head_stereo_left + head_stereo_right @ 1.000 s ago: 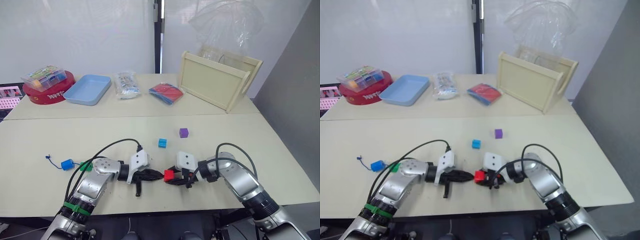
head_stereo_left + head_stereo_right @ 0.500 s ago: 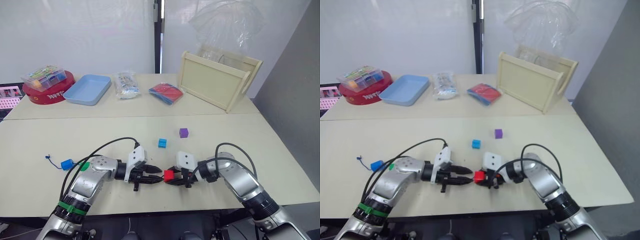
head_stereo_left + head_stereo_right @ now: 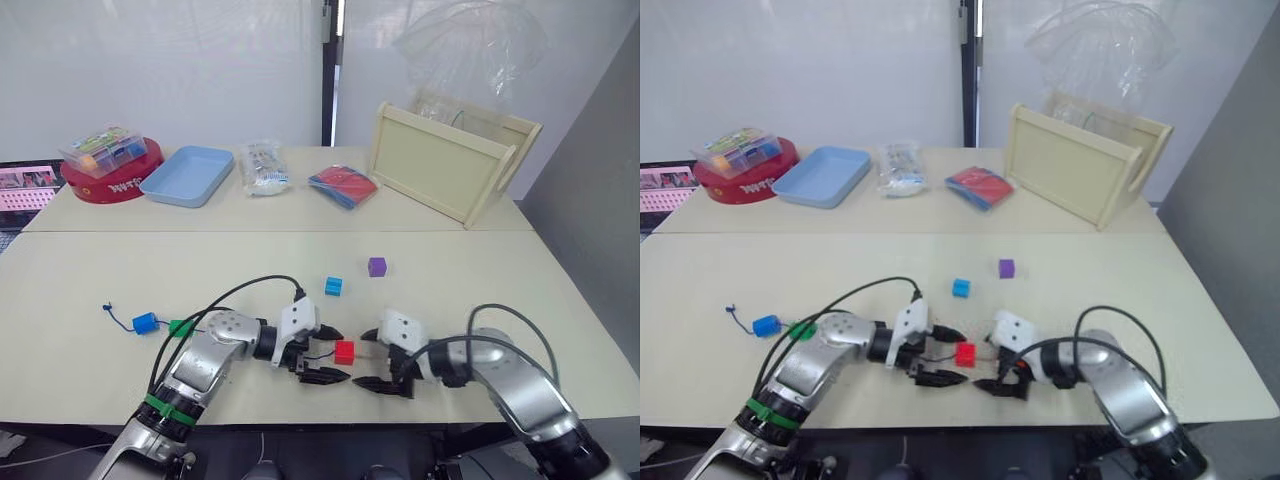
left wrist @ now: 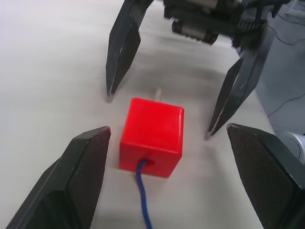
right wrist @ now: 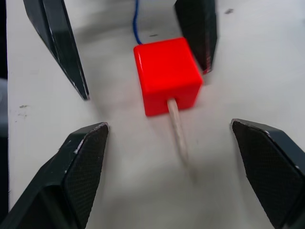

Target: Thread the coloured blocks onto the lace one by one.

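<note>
The red block [image 3: 344, 352] lies on the table with the dark-blue lace [image 4: 143, 200] entering one face and its pale tip [image 5: 177, 130] sticking out the other. My left gripper [image 3: 327, 356] and right gripper [image 3: 368, 361] face each other across it, both open, fingers clear of the block. The lace trails left through a green block [image 3: 181, 327] and a blue block [image 3: 146, 322] to its knot [image 3: 106, 308]. Loose on the table farther back are a cyan block [image 3: 333, 286] and a purple block [image 3: 376, 266].
Along the far table stand a red tin [image 3: 112, 182] topped by a clear box of small pieces, a light-blue tray [image 3: 188, 176], a plastic bag [image 3: 262, 167], a red and blue packet [image 3: 343, 186] and a wooden crate [image 3: 450, 160].
Both grippers have opened. The right one let go of the red block, which now rests on the table with the lace through it. The camera view has shifted.
</note>
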